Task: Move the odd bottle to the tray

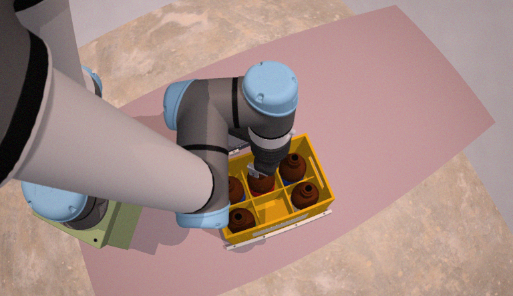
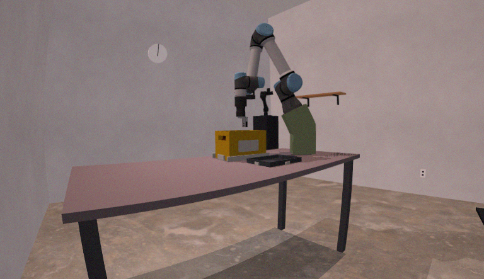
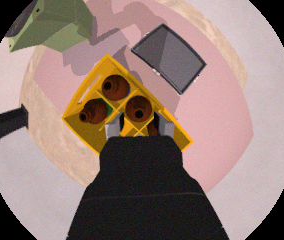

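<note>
A yellow crate with six cells stands on the pink table and holds five brown bottles. Bottles stand at the far right, near right, near left, far left and far middle; the near middle cell is empty. My gripper is open and empty, straight above the far middle bottle, whose neck it hides. In the side view the gripper hangs a little above the crate. The dark tray lies flat beside the crate; it also shows in the wrist view.
The arm's green base stands behind the tray. A black box with a stand is behind the crate. The arm's big links hide the table left of the crate in the top view.
</note>
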### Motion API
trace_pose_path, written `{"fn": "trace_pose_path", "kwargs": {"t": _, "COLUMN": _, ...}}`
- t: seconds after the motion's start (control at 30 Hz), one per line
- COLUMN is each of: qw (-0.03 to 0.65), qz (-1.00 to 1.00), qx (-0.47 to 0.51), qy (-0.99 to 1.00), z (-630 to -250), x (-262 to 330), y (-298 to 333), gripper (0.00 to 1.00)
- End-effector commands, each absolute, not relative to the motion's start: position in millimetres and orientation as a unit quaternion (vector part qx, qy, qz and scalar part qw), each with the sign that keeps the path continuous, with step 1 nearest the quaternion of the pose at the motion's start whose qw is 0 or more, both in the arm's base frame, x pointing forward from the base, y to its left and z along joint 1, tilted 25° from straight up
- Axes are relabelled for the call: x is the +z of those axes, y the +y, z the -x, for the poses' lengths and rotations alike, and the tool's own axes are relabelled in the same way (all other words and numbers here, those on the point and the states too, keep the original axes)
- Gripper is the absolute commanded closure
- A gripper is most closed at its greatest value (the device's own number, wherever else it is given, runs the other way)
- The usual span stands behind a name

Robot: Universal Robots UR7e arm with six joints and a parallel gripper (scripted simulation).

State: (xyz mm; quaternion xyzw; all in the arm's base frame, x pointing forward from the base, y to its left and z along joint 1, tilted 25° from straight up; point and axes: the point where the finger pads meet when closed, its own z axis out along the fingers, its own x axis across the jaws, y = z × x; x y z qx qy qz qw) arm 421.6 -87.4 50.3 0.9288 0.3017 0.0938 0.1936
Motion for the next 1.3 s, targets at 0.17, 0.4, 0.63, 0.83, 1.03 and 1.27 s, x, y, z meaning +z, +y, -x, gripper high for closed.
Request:
{"fn": "trace_pose_path", "kwargs": {"t": 0.17, "qw": 0.194, "qz": -0.929, "qx": 0.094, "qy": 0.301, "z": -424.7, "x": 38.8, "y": -91.7, "gripper": 0.00}}
{"fn": "trace_pose_path", "kwargs": {"t": 0.4, "qw": 0.194, "qz": -0.929, "qx": 0.094, "qy": 0.301, "z": -426.0, "x": 35.2, "y": -93.0, "gripper": 0.00}}
{"fn": "trace_pose_path", "kwargs": {"t": 0.63, "qw": 0.194, "qz": -0.929, "qx": 0.095, "qy": 0.301, "z": -426.4, "x": 34.3, "y": -93.0, "gripper": 0.00}}
{"fn": "trace_pose_path", "kwargs": {"t": 0.83, "qw": 0.194, "qz": -0.929, "qx": 0.095, "qy": 0.301, "z": -426.5, "x": 34.6, "y": -93.1, "gripper": 0.00}}
{"fn": "trace_pose_path", "kwargs": {"t": 1.03, "qw": 0.194, "qz": -0.929, "qx": 0.095, "qy": 0.301, "z": -426.5, "x": 34.8, "y": -93.1, "gripper": 0.00}}
{"fn": "trace_pose_path", "kwargs": {"t": 1.27, "qw": 0.194, "qz": -0.929, "qx": 0.095, "qy": 0.301, "z": -426.5, "x": 34.8, "y": -93.1, "gripper": 0.00}}
